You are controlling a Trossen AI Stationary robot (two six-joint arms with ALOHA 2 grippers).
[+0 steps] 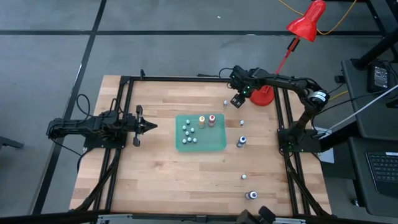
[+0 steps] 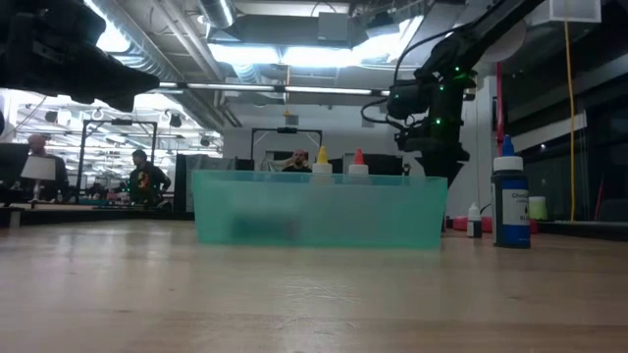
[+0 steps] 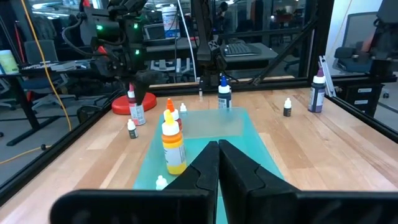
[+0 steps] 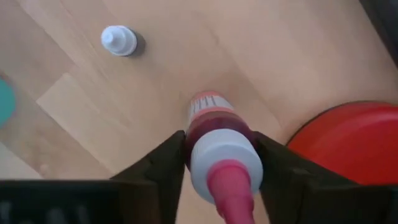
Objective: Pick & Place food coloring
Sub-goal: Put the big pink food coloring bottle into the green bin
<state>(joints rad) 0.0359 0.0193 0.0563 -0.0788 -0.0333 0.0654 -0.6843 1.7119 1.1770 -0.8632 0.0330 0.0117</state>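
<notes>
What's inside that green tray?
Small food coloring bottles: a yellow-capped one and a red-capped one stand upright among tiny white-capped ones in the green tray. In the low view its wall hides all but the two tall tips.

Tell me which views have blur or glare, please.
Low view: the green tray is soft, and ceiling lights glare above it. Right wrist view: the bottle between the right gripper fingers is blurred. High view: evenly lit, no glare.
</notes>
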